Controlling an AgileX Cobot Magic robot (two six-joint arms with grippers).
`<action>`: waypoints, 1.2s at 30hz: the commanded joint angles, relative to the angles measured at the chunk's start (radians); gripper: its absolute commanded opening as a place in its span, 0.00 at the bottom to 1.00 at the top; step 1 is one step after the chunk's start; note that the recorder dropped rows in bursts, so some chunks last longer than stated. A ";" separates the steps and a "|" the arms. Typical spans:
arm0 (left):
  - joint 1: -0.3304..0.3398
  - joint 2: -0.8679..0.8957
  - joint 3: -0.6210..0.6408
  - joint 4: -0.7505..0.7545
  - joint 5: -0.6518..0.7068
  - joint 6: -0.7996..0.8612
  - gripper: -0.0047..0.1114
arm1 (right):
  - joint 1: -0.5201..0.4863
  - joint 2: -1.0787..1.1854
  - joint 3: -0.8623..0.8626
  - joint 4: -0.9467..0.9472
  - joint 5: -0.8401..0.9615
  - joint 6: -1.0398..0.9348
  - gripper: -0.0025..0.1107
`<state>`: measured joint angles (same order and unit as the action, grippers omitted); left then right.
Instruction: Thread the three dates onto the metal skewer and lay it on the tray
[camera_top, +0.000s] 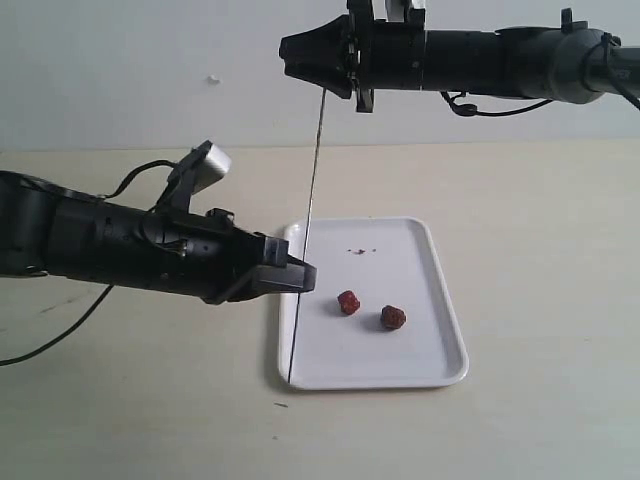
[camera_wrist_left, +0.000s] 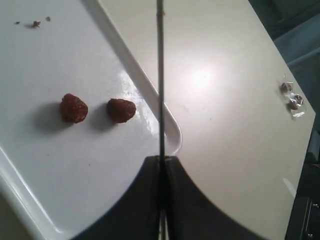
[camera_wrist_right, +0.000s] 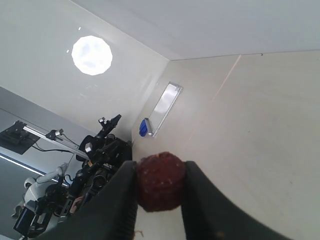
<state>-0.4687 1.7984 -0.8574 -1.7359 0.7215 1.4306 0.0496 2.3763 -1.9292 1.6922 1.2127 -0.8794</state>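
Beige table (camera_top: 540, 200) w/ white tray (camera_top: 400, 240) at lower centre. Left tool (camera_top: 305, 275), mid-left, clamped on metal skewer (camera_top: 312, 180), near-upright at tray's left edge. Right tool (camera_top: 298, 55), top centre, grips one date (camera_wrist_right: 161, 181) by skewer's top end. On tray, lower middle: two dates (camera_top: 348, 302), slightly apart.

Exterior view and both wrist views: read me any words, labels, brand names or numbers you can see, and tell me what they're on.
None can be read.
The tray, the metal skewer and the dates carry no marks.
The small blue object in the right wrist view is too small to tell.
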 joint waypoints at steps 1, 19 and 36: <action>0.025 -0.002 -0.006 -0.008 -0.003 0.013 0.04 | -0.009 -0.013 0.004 -0.002 0.008 -0.013 0.28; 0.078 0.000 -0.006 -0.008 0.096 0.038 0.04 | -0.014 -0.013 0.004 0.007 0.008 -0.014 0.28; 0.078 0.000 -0.006 -0.008 0.050 0.031 0.04 | -0.014 -0.013 0.004 0.005 0.008 -0.009 0.28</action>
<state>-0.3933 1.7984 -0.8574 -1.7359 0.7780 1.4599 0.0385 2.3739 -1.9292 1.6897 1.2127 -0.8794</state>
